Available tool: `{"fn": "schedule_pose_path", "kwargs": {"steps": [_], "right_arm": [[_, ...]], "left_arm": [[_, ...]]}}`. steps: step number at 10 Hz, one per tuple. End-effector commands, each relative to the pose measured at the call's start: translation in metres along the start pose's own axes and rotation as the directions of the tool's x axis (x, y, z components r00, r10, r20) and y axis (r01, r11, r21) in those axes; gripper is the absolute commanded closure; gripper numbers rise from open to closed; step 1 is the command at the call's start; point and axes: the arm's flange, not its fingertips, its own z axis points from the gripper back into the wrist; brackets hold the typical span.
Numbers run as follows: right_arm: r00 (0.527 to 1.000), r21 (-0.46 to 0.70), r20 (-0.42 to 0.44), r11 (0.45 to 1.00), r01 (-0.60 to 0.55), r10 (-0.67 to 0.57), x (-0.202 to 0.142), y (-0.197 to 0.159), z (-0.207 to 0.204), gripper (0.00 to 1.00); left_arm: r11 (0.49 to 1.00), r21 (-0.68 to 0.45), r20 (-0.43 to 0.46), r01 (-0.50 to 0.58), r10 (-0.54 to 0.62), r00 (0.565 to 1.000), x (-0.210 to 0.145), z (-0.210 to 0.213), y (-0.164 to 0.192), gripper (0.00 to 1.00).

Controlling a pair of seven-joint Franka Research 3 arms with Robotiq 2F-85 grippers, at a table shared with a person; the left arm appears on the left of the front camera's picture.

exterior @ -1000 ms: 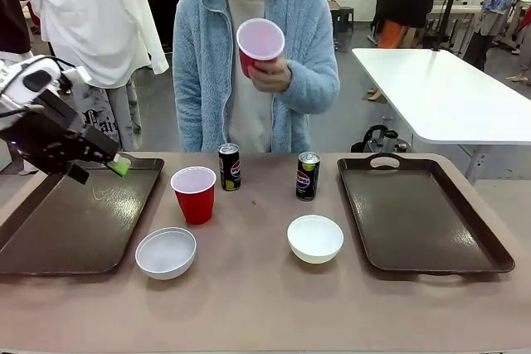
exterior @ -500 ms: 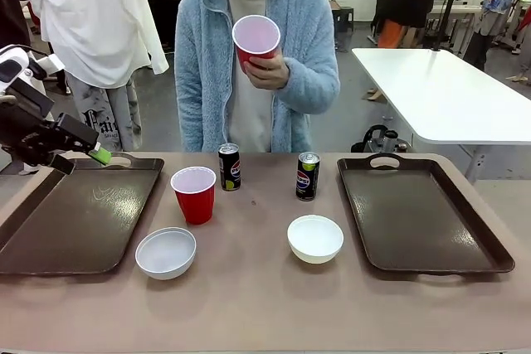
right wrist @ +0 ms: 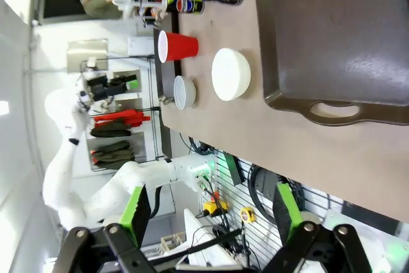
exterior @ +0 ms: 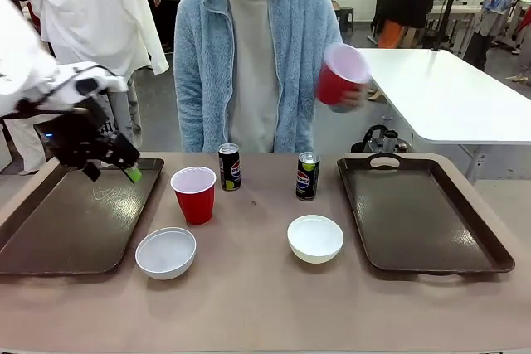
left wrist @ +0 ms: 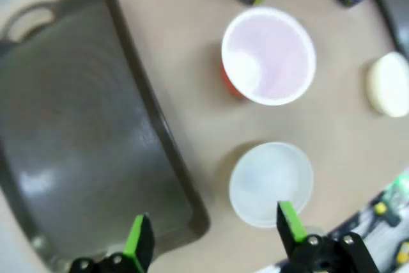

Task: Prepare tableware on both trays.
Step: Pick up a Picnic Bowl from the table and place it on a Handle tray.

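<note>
- The left tool hangs above the left tray, its green-padded fingers spread wide and empty.
- The right tool is also spread apart with nothing in it, near the right tray.
- On the surface between the trays stand a red cup, the left can and the right can.
- Nearer the robot sit the left bowl and the right bowl.
- The person's hand holds a second red cup, tilted, in the air.
</note>
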Motion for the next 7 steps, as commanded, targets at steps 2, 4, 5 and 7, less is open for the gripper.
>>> {"fn": "schedule_pose_path", "kwargs": {"steps": [2, 4, 5, 7], "right_arm": [[1.0, 0.013, 0.0, 1.0, 0.01, -0.01, 0.0, 0.001, 0.0, 0.0], [1.0, 0.013, 0.0, 1.0, 0.01, -0.01, 0.0, 0.001, 0.0, 0.0], [1.0, 0.013, 0.0, 1.0, 0.01, -0.01, 0.0, 0.001, 0.0, 0.0], [1.0, 0.013, 0.0, 1.0, 0.01, -0.01, 0.0, 0.001, 0.0, 0.0]], "left_arm": [[0.989, 0.082, -0.158, 0.122, -0.108, 0.982, 0.039, 0.002, -0.009, 0.0], [0.985, 0.058, -0.187, 0.162, -0.149, 0.971, 0.031, -0.025, -0.026, 0.0], [0.983, 0.049, -0.159, 0.177, -0.167, 0.973, 0.022, -0.039, -0.041, 0.0], [0.98, 0.047, -0.096, 0.196, -0.191, 0.977, 0.0, -0.074, -0.064, 0.0]]}}
